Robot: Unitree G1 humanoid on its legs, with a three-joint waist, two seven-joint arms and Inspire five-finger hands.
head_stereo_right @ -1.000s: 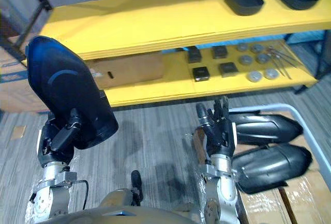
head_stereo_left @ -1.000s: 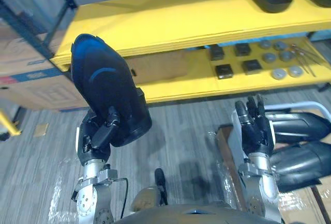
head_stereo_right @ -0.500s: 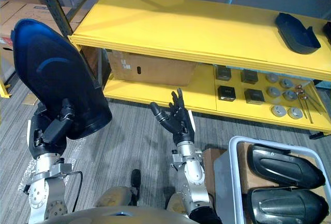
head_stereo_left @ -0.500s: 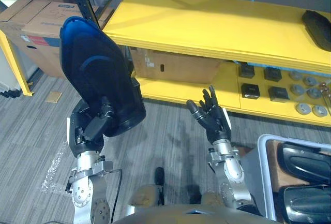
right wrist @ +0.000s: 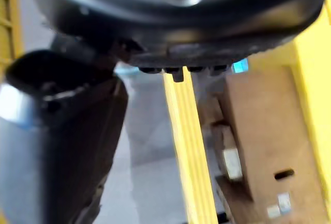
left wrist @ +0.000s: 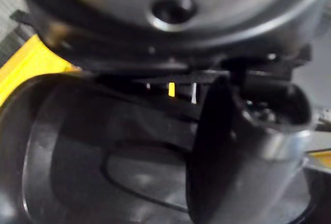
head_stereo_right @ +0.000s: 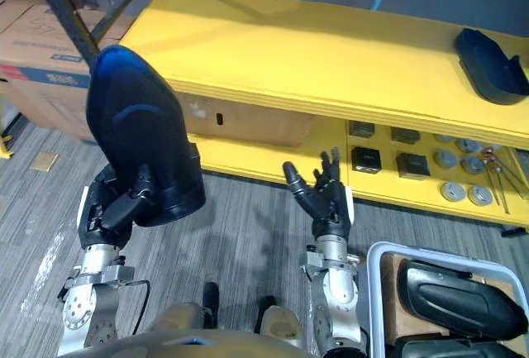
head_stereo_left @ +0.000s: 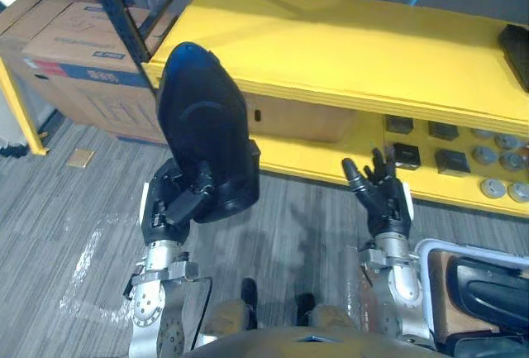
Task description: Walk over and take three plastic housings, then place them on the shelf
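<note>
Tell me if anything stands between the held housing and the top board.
Nothing visible does. The left hand holds the housing upright before the top board, whose near stretch is bare; another housing lies far right.

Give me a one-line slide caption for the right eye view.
Left robot hand holds up a dark plastic housing before the yellow shelf; right robot hand open.

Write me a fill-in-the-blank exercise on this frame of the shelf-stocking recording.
The left hand grips one plastic housing, while the open right hand holds ___.
The shelf has boards coloured ___.
A second housing lies on the shelf's ___ board.
The cardboard box sits on the ___ board.
Missing words: nothing; yellow; top; lower.
</note>
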